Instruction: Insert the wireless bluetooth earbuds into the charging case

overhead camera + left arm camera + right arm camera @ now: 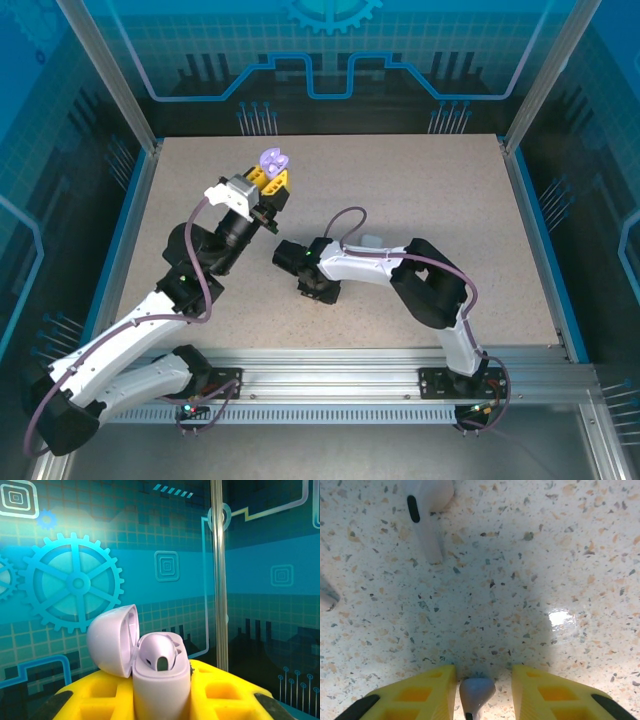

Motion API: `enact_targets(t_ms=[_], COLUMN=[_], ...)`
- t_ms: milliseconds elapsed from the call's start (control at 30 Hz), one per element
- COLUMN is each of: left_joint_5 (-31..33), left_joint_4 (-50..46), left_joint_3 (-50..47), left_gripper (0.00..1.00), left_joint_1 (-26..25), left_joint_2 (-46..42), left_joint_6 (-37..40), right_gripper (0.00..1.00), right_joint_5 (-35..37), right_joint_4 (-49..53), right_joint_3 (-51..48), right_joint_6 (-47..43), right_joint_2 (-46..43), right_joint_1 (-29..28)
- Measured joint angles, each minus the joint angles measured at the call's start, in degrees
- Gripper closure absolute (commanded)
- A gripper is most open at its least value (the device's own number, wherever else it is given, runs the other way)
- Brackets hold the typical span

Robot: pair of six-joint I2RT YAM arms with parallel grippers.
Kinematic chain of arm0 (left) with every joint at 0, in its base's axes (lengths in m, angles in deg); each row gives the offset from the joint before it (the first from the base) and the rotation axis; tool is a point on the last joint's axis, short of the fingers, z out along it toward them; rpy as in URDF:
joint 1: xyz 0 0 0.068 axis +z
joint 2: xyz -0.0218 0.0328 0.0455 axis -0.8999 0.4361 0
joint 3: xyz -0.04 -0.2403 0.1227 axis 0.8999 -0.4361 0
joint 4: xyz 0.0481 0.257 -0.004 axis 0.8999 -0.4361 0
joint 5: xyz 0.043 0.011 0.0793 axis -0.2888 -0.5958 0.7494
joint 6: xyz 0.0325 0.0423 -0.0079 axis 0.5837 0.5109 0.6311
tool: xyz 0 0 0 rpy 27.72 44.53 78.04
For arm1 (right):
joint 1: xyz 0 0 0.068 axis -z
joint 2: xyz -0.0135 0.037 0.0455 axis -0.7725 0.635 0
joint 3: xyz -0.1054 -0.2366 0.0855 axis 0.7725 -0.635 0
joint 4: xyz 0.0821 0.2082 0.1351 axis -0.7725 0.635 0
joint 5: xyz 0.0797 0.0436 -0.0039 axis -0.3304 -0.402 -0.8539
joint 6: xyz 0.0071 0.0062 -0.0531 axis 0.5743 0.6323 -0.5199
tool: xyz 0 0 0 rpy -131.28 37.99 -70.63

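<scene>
The left claw (pixel 270 180) grips the open purple charging case (pixel 161 692) aloft, one purple bud (pixel 157 652) apparently seated inside. On the tabletop (pixel 530 570), the right claw (pixel 481 680) stands open astride the second purple earbud (pixel 476 692), not yet pinched; a white earbud (pixel 427 510) lies nearby, unclaimed.

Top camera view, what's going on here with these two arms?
The left gripper holds a purple charging case upright, its lid flipped open. The right gripper is down at the speckled table, its jaws standing either side of a pale earbud with gaps showing, so it isn't gripped yet. A white earbud lies nearby on the table.
</scene>
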Motion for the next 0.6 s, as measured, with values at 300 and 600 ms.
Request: enact_targets(t_ms=[300, 600], left_joint_5=[0.0, 0.0], left_joint_4=[0.6, 1.1], left_joint_3=[0.0, 0.0], left_gripper=[1.00, 1.00], left_joint_1=[0.0, 0.0], left_joint_2=[0.5, 0.8], left_joint_6=[-1.1, -1.5], right_gripper=[0.69, 0.78], right_joint_5=[-0.2, -0.2], right_joint_4=[0.1, -0.2], right_joint_3=[0.2, 0.3], right_joint_6=[0.0, 0.0], right_joint_2=[0.1, 0.2], right_joint_1=[0.0, -0.4])
